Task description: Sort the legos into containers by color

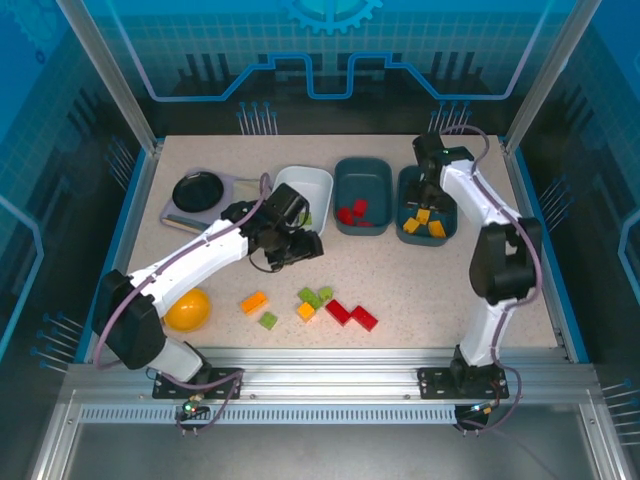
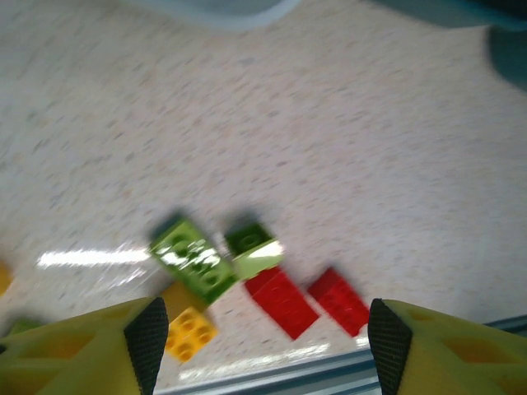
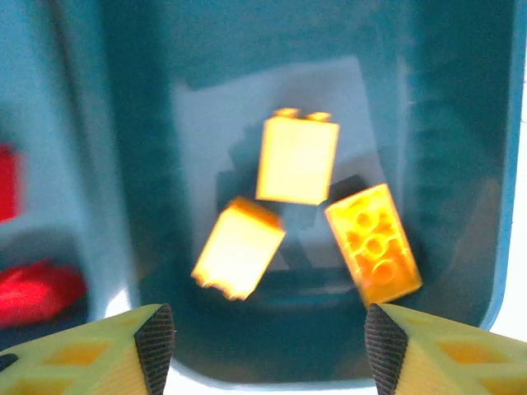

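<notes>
Resting in teal tray (image 3: 449, 164), three orange legos (image 3: 296, 160)

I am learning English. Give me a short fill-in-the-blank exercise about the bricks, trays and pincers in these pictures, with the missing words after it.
1. The right teal tray holds three ___ bricks.
2. The middle teal tray holds only ___ bricks.
3. The left pincer is ___ and holds nothing.
4. The right pincer hangs above the ___ teal tray.

Missing words: orange; red; open; right.
</notes>
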Controlling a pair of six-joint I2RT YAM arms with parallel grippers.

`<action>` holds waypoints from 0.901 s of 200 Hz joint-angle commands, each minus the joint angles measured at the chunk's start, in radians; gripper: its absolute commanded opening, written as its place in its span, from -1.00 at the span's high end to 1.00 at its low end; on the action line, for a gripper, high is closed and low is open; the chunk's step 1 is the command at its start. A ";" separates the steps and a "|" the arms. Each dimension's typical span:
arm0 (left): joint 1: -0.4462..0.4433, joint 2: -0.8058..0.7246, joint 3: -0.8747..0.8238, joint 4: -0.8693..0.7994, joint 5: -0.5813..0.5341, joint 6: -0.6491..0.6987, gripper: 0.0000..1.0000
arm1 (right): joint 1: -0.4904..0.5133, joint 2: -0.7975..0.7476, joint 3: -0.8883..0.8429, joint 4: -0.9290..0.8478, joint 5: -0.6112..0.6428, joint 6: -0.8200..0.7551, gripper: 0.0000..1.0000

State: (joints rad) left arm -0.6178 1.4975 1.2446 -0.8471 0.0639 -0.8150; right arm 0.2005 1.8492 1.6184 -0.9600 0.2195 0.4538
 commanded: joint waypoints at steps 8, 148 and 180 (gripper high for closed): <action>0.004 -0.092 -0.141 -0.191 -0.068 -0.183 -0.39 | 0.228 -0.241 -0.199 0.156 -0.138 -0.133 -0.36; 0.039 -0.141 -0.551 0.110 0.027 -0.579 -0.40 | 0.607 -0.446 -0.593 0.498 -0.508 -0.202 -0.62; 0.038 -0.097 -0.600 0.211 0.045 -0.591 -0.14 | 0.605 -0.426 -0.583 0.495 -0.510 -0.192 -0.62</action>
State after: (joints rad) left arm -0.5850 1.3701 0.6895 -0.7174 0.0772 -1.3705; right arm 0.7986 1.4063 1.0008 -0.4702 -0.2703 0.2676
